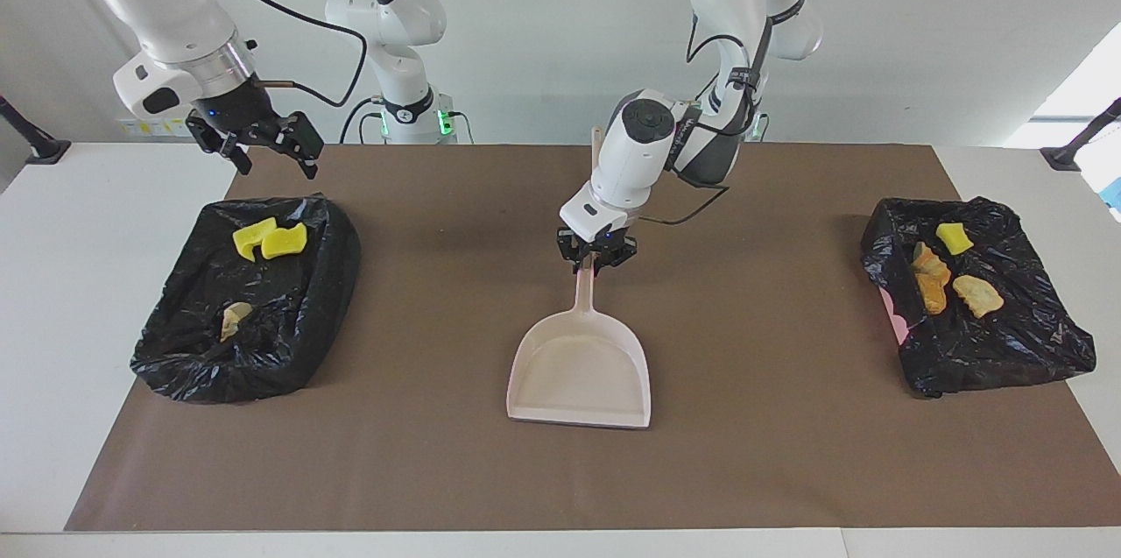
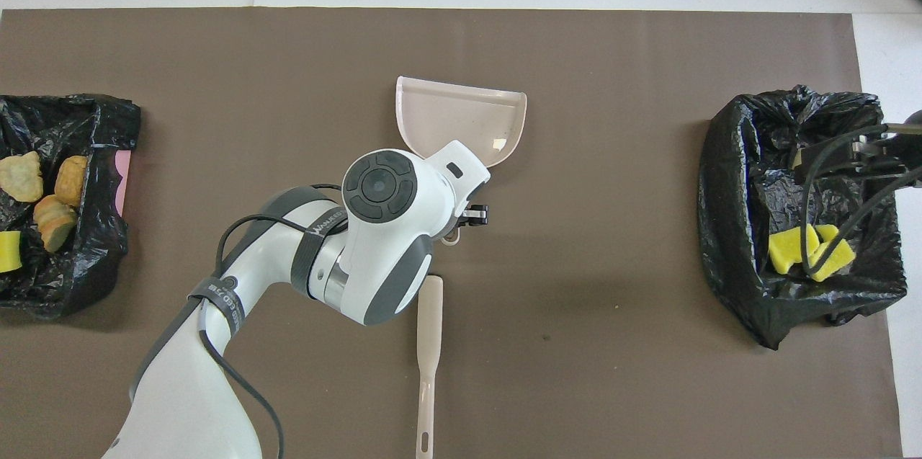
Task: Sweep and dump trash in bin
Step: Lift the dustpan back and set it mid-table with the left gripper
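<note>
My left gripper (image 1: 596,258) is shut on the handle of the pale pink dustpan (image 1: 580,374), whose empty pan lies low over the middle of the mat, mouth away from the robots. In the overhead view the left arm hides the dustpan (image 2: 461,117) handle. The trash sits in two black-bagged bins. One bin (image 1: 201,370), toward the right arm's end, holds two bright yellow scraps (image 1: 267,240) and a pale one (image 1: 235,319). The other bin (image 1: 1007,356) holds a yellow scrap (image 1: 953,236), orange-brown scraps (image 1: 931,282) and a pale one (image 1: 978,295). My right gripper (image 1: 263,146) hangs open over the first bin.
A cream brush (image 2: 429,344) lies on the brown mat (image 1: 438,470), nearer to the robots than the dustpan, its handle end pointing at the robots. In the facing view the left arm covers most of it. White table borders the mat on three sides.
</note>
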Robot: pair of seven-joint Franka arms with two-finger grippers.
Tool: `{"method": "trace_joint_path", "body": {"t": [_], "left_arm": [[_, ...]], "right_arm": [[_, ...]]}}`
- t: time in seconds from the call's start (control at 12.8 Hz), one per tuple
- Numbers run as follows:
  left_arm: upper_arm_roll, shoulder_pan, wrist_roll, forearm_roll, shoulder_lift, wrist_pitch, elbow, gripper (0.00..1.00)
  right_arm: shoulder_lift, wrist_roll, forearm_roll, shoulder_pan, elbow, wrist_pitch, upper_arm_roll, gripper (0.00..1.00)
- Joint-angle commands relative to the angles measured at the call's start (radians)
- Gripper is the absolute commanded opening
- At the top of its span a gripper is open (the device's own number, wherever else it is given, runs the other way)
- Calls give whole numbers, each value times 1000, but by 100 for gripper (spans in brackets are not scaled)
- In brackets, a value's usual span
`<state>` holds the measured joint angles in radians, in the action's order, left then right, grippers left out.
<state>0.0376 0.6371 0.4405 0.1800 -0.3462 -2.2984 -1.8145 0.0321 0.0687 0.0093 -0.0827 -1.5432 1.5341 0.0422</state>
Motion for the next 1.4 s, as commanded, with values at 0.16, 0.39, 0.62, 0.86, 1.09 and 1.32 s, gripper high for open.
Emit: {"method": "trace_joint_path", "body": {"t": [0.16, 0.39, 0.62, 0.86, 1.09, 1.32], "left_arm": [[-22, 21, -2, 29, 16, -27, -32, 100], [-48, -29, -5, 24, 55, 32, -32, 100], [-59, -137, -17, -3, 102, 144, -32, 100], [-59, -230, -61, -86, 131, 264, -32, 100], [-59, -359, -222, -102, 180, 345, -34, 100], [-59, -482, -420, -105, 240, 419, -34, 100]], "right_arm": [[-15, 20, -8, 0, -3, -14, 7, 100], [-21, 20, -8, 0, -12, -14, 7, 100], [-21, 19, -2, -2, -11, -9, 8, 100], [-21, 17, 0, -3, -11, -6, 8, 100], [-21, 17, 1, -2, -11, -8, 8, 100], [-21, 17, 1, -2, -11, -8, 8, 100]]}}
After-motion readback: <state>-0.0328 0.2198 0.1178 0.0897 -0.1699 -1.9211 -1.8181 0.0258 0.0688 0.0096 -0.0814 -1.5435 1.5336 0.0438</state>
